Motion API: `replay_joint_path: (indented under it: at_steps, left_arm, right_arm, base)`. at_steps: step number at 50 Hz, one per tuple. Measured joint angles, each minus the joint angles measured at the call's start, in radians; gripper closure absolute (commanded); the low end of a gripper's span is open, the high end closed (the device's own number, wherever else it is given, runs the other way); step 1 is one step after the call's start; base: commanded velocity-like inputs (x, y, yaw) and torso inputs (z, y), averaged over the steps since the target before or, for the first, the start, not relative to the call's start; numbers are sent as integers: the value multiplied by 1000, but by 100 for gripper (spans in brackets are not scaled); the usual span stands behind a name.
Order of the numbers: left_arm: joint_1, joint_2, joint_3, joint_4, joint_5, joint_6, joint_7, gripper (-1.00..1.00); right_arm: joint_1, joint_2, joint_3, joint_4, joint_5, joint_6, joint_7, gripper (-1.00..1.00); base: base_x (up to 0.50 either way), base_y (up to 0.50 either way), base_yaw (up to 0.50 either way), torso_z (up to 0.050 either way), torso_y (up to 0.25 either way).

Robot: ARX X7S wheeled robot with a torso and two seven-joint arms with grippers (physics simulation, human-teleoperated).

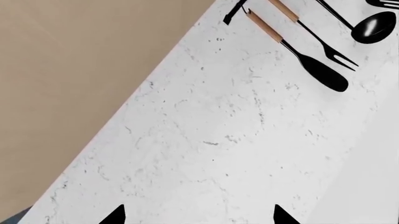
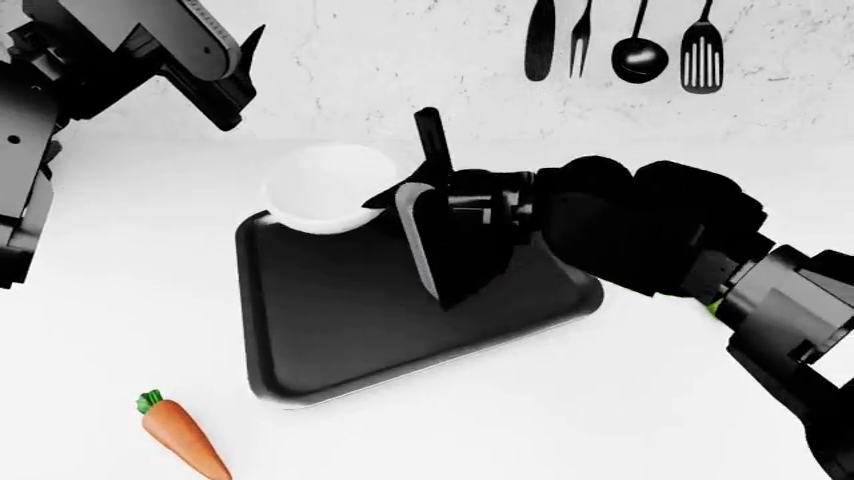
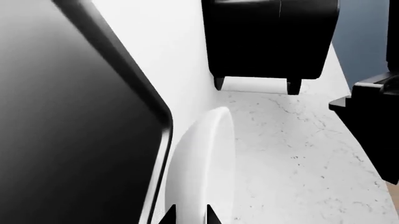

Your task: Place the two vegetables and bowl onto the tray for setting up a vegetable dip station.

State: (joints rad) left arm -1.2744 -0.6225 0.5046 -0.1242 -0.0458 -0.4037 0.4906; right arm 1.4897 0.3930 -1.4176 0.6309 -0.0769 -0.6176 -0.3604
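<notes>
The black tray (image 2: 400, 330) lies in the middle of the white counter. The white bowl (image 2: 324, 187) sits at its far left corner, overlapping the rim. My right gripper (image 2: 403, 197) is shut on the bowl's right edge. In the right wrist view the fingertips straddle the bowl's rim (image 3: 203, 154) beside the tray (image 3: 62, 116). The orange carrot (image 2: 180, 435) lies on the counter near the tray's front left corner. A sliver of green, the cucumber (image 2: 714, 306), shows behind my right arm. My left gripper (image 2: 240, 85) is open and empty, raised at the far left.
Black utensils (image 2: 638, 50) hang on the marble back wall; they also show in the left wrist view (image 1: 318, 70). My bulky right arm (image 2: 667, 230) reaches over the tray's right side. A black robot part (image 3: 268, 37) stands beyond the bowl.
</notes>
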Motion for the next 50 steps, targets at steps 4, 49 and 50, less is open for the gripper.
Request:
replay_joint_path:
  at_steps: [4,49,50]
  left_arm:
    - [3,-1,0,0,0,1,-1,-100]
    - [17,-9,1,4,-4,7,-6,-100]
    - [17,-9,1,3,-4,8,-6,-100]
  right_arm:
    - [-13,-8,1,10,-21,-7,29,100]
    - [-89,-60,12,52,-76,-18,158,100]
    - [-90,-60,12,51,-75,-18,156,100]
  base:
    - [0,0,0,0,0]
    - [0,0,0,0,0]
    - [0,0,0,0,0]
